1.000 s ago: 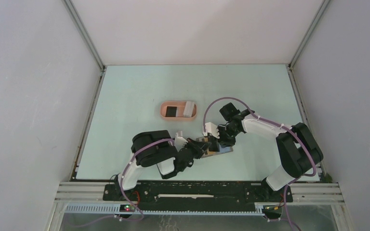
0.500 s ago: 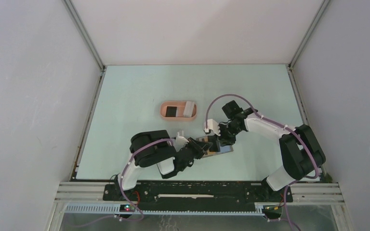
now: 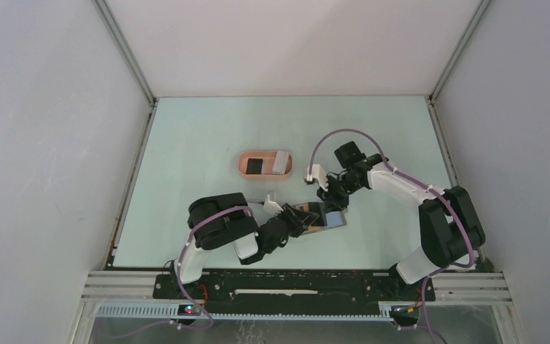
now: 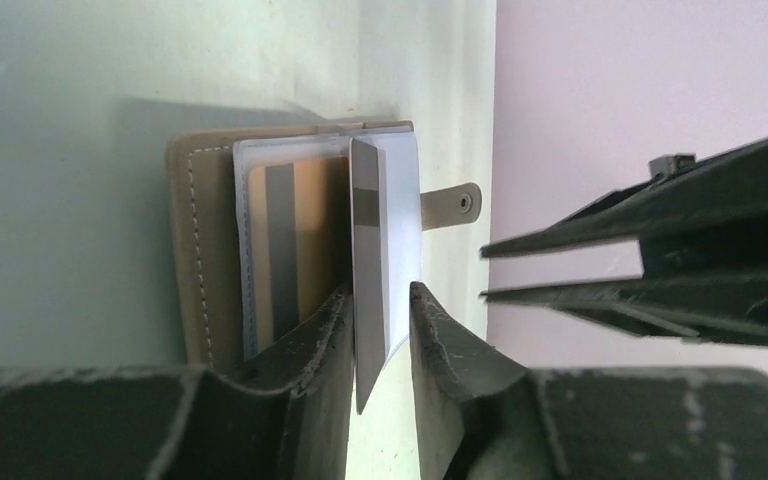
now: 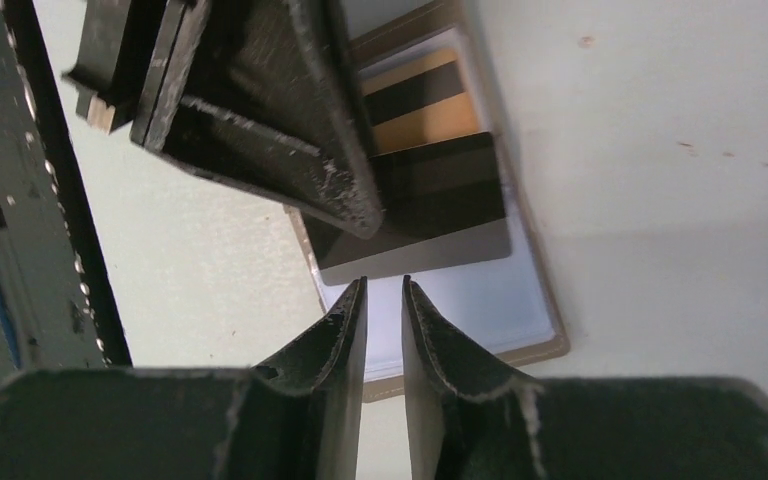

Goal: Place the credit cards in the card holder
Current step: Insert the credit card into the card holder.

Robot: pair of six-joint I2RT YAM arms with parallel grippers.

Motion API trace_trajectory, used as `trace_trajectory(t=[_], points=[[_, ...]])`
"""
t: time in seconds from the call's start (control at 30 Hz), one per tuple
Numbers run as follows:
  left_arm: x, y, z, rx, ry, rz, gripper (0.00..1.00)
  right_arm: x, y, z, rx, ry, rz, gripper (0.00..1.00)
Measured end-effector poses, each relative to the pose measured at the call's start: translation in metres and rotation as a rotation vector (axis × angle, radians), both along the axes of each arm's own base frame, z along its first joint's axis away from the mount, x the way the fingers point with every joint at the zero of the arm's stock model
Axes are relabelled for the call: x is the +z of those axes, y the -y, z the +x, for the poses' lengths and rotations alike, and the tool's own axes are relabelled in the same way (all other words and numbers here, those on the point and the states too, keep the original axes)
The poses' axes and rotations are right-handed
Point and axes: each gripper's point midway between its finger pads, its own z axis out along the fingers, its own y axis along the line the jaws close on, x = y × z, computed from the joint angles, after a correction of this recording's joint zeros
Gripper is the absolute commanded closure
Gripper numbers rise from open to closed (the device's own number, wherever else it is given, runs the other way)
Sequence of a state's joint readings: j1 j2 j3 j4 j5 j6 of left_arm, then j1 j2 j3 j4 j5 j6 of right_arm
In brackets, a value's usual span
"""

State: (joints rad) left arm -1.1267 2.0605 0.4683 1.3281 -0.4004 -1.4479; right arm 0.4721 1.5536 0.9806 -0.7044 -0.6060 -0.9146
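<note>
Left gripper (image 4: 380,290) barely parted, grey card (image 4: 365,210) stands loose between (on edge). Right gripper (image 5: 384,283) narrowly open, empty: pinch the edge just ahead squarely.

Bright, diffuse light; a soft shadow lies left of the wallet (image 4: 200,250); the foreground below it is blurred.

Pale table (image 3: 200,129) bears the pink card tray (image 3: 242,166); nearer, an apparently open wallet (image 4: 200,260).
</note>
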Motion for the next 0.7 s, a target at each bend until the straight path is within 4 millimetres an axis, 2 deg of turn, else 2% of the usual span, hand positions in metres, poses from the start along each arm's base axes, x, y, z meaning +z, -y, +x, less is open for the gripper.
trace_trajectory(t=[0.2, 0.4, 0.53, 0.7], points=[[0.003, 0.001, -0.001, -0.03, 0.013, 0.01, 0.59, 0.018, -0.006, 0.018, -0.167, -0.065, 0.078, 0.76], [0.005, 0.003, -0.002, -0.053, 0.028, 0.017, 0.57, 0.027, -0.027, 0.033, -0.329, -0.199, 0.111, 0.81], [0.006, 0.003, -0.002, -0.062, 0.036, 0.019, 0.56, 0.017, -0.039, 0.041, -0.431, -0.306, 0.101, 0.82], [0.008, 0.003, -0.002, -0.074, 0.049, 0.023, 0.55, -0.005, -0.045, 0.033, -0.509, -0.442, 0.055, 0.83]])
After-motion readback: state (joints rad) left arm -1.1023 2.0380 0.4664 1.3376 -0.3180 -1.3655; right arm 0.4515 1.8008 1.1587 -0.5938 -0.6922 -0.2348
